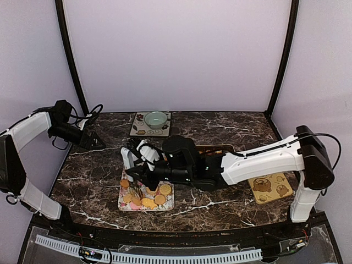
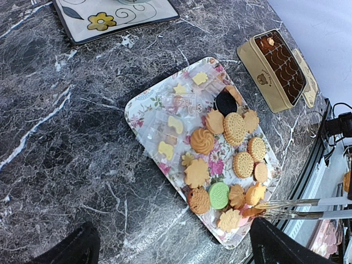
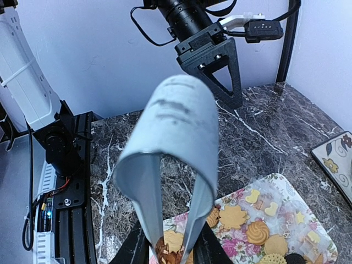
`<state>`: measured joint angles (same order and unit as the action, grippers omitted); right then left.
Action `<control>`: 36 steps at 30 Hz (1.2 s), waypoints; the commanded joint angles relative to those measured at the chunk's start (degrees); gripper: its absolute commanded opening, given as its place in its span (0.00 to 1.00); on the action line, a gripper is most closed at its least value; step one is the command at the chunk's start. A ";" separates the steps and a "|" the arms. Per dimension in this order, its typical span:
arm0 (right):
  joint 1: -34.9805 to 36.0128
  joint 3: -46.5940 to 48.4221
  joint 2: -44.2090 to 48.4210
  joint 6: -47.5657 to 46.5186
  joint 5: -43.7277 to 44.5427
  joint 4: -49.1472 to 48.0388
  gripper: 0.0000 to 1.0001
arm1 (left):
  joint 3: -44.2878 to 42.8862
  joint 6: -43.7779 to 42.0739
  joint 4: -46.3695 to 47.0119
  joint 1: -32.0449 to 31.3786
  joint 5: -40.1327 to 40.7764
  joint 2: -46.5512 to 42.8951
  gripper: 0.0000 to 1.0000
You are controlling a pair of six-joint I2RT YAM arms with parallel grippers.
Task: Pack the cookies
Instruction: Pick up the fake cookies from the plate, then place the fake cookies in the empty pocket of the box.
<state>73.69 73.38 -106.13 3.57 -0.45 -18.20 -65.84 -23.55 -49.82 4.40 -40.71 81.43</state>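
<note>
Cookies (image 2: 235, 127) crowd the floral tray (image 2: 132, 110) at the table's (image 1: 231, 129) 7 o'clock, tongs (image 3: 170, 126) dipped among them.
Right gripper (image 3: 168, 254) squeezes the tongs, tips nearly together around a brown cookie (image 3: 165, 250); the tin (image 2: 278, 69) sits toward 2 o'clock, the left gripper (image 1: 93, 142) wide open, well apart.

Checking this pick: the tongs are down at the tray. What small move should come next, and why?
Probably lift the tongs straight up a little. Their tips look pinched on a cookie at the edge of the tray, with other cookies close beside it. Rising first should free it before heading to the open tin.
</note>
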 commanded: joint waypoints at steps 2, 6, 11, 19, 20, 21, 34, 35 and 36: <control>-2.59 -2.54 6.90 2.63 -0.41 -6.36 0.00 | -0.51 -0.50 -1.18 0.46 -0.78 -0.14 0.97; -4.89 -5.41 10.72 3.80 -0.21 -7.27 0.00 | -0.58 -0.38 -1.28 0.43 -1.03 0.13 0.97; -8.86 -8.87 16.09 1.77 3.46 -4.58 0.00 | -0.60 -0.52 -1.24 0.43 -1.21 0.22 0.96; -21.22 -17.27 30.35 -2.94 11.08 1.19 0.00 | -0.69 -0.53 -1.06 0.43 -1.30 0.48 0.96; -22.88 -18.00 32.02 -3.43 11.70 1.89 0.00 | -0.69 -0.53 -1.07 0.43 -1.30 0.44 0.96; -24.66 -19.10 33.63 -4.07 12.59 2.64 0.00 | -0.65 -0.65 -1.07 0.41 -1.30 0.44 0.96; -37.91 -26.86 41.08 -8.82 19.58 6.78 0.00 | -0.43 -0.30 -0.80 0.41 -1.30 0.40 0.96; -38.24 -27.07 40.90 -8.92 19.49 6.62 0.00 | -0.36 -0.27 -0.80 0.41 -1.30 0.38 0.96; -38.45 -27.21 40.72 -9.03 19.44 6.52 0.00 | -0.34 -0.27 -0.79 0.43 -1.30 0.32 0.96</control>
<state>36.34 46.74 -66.08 -4.03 17.69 -9.23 -65.84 -23.55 -49.80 4.40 -41.28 81.95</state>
